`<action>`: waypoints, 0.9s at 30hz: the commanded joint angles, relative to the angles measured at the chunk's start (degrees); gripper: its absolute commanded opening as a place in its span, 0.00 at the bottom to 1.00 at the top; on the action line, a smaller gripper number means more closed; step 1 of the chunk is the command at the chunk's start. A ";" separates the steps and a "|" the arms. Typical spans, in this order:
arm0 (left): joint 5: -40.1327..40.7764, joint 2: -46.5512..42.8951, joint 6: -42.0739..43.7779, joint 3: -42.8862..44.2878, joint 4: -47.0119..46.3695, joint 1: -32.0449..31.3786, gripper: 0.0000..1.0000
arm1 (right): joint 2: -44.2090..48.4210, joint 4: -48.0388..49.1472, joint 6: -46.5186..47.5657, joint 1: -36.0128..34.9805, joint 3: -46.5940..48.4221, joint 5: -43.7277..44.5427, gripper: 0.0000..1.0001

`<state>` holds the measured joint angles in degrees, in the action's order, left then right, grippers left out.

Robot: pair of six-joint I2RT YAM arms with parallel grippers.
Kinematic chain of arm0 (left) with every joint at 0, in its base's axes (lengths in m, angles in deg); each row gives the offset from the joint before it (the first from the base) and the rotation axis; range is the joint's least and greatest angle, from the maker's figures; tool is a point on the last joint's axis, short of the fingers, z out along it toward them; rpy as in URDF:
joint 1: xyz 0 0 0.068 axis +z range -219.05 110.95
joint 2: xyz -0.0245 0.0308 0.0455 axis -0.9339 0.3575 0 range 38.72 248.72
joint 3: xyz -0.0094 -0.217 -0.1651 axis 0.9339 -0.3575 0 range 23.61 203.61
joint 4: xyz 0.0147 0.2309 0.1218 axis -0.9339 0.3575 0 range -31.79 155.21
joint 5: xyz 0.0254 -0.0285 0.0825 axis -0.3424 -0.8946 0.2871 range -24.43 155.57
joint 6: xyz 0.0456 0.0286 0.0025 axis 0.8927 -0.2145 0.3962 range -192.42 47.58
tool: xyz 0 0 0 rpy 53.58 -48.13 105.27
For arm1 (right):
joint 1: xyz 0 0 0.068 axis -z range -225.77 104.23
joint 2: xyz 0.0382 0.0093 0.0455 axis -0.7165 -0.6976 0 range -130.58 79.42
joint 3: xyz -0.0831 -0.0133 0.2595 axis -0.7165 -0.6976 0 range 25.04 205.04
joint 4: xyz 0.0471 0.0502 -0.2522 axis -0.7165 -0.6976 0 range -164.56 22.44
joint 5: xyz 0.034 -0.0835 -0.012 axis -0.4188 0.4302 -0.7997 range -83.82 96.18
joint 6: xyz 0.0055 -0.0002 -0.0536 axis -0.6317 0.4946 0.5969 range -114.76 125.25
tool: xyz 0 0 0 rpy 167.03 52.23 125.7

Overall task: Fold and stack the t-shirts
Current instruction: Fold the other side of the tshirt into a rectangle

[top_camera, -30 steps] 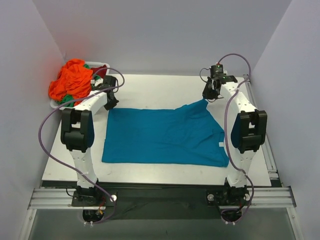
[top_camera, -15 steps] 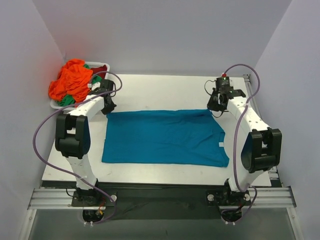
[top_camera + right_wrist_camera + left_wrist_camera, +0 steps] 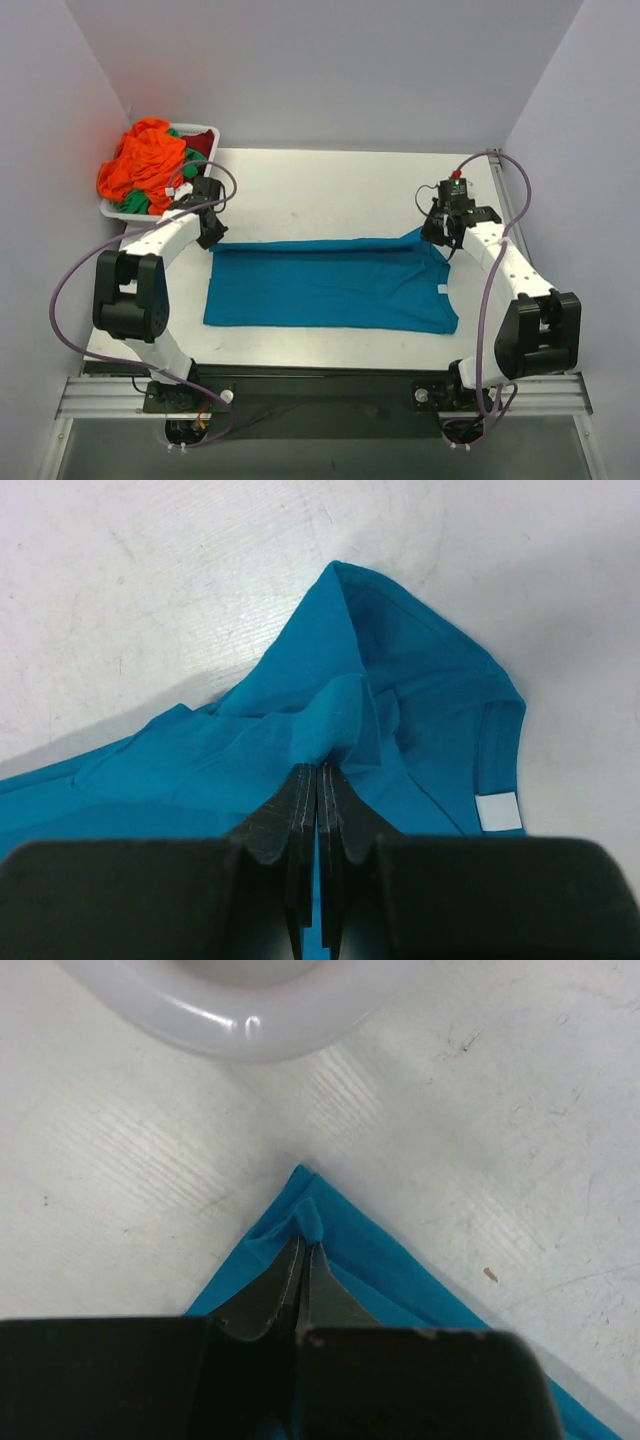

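Lying crosswise — teal t-shirt (image 3: 330, 285); collar (image 3: 497, 742) rightward

Left arm (image 3: 158, 236) is stretched to the far-left corner of the teal-blue cloth t-shirt (image 3: 330, 285), elbow low and near. Its black two-finger left tool (image 3: 213, 238) points down, jaws pressed tight together on that corner. Right arm (image 3: 505, 265) is out wide, elbow near. The black two-finger right tool (image 3: 438, 236) is pinched closed on a raised fold at the shirt's far-right corner.
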<state>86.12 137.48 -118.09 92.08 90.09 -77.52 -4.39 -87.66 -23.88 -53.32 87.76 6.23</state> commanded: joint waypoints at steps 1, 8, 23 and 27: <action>-0.25 -4.62 -1.61 -1.84 -2.87 0.56 0.00 | 3.82 0.41 -1.02 0.26 -2.07 2.05 0.00; -0.96 -9.10 -2.49 -6.85 -3.93 0.47 0.00 | 8.22 0.41 -1.37 0.26 -7.08 1.88 0.00; -2.45 -14.21 -3.64 -15.99 -7.27 0.38 0.00 | 13.93 0.50 -1.64 0.08 -13.76 1.97 0.00; -3.15 -14.91 -3.90 -17.75 -8.23 0.38 0.00 | 13.94 0.76 -1.64 0.08 -15.78 2.06 0.00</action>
<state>83.39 124.91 -121.36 75.49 84.60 -77.52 8.40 -86.68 -25.34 -53.32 73.38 6.23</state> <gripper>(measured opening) 0.040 0.026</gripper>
